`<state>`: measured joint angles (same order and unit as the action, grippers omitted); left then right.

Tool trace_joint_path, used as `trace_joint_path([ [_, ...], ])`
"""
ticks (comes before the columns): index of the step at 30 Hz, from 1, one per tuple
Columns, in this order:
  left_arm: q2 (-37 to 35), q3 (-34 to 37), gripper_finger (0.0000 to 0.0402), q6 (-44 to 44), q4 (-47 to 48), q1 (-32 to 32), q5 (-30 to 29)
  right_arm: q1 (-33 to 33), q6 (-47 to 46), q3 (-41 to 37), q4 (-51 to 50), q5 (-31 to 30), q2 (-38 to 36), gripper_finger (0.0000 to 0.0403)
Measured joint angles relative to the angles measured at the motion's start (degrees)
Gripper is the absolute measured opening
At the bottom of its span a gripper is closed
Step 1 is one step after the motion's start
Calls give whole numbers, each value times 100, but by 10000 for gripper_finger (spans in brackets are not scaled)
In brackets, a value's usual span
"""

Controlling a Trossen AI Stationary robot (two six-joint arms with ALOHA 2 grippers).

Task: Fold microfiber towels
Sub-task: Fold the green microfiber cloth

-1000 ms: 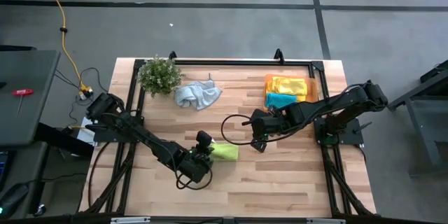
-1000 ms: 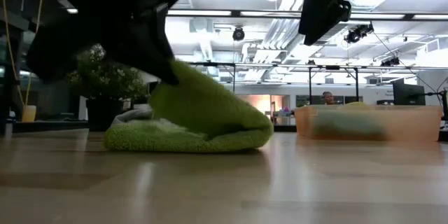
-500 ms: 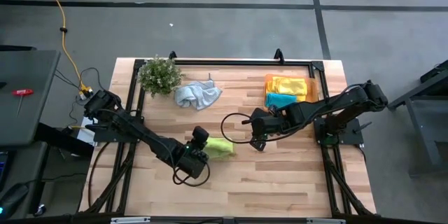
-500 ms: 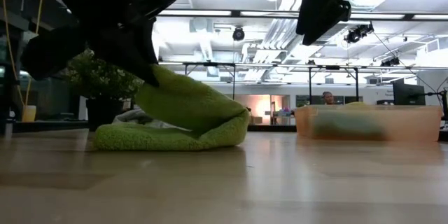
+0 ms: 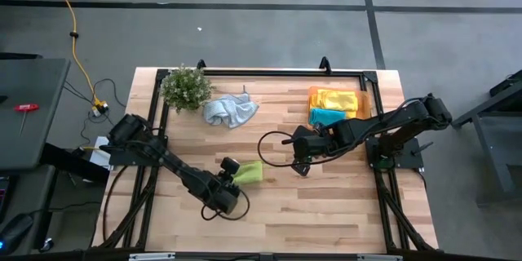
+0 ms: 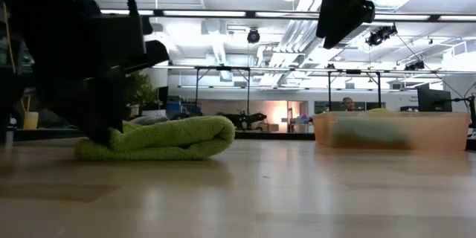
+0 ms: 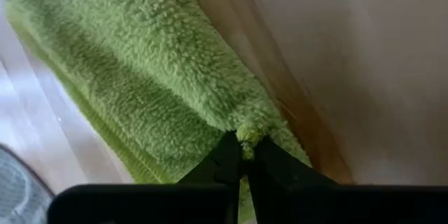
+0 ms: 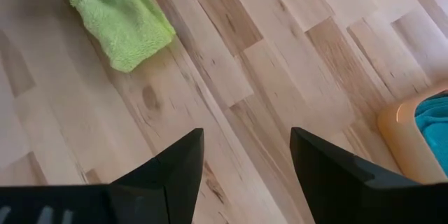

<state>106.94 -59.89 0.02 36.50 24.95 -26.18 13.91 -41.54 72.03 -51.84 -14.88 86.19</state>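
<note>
The high view looks straight down on the whole table. The low view sits at tabletop height, facing the far room. The left wrist view is very close to the green towel; the right wrist view looks down on it from farther off.

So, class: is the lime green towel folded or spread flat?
Folded: the lime green towel lies doubled in layers with a rounded fold edge, its corner pinched in the shut left gripper.
</note>
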Motion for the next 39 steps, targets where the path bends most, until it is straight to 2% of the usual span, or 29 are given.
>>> trace_joint_path([
  [9,-30,-1,72,-189,-10,-35,183,0,0,0,-6,29,0,206],
  [14,-369,21,120,-218,-7,-168,808,0,48,0,-6,78,0,206],
  [18,-739,19,157,-353,63,-261,1330,0,86,0,-6,365,0,206],
  [25,-1452,17,201,-588,321,-286,1709,-15,161,0,-5,458,0,206],
  [28,-1728,18,205,-837,132,-292,1669,-66,300,-108,308,736,-2,206],
  [34,-2007,861,198,-1662,-1548,-292,1404,-281,458,-843,1845,1543,-2,206],
  [39,-1882,1552,184,-2898,-2394,-273,674,-491,337,-1371,2968,1708,2,206],
])
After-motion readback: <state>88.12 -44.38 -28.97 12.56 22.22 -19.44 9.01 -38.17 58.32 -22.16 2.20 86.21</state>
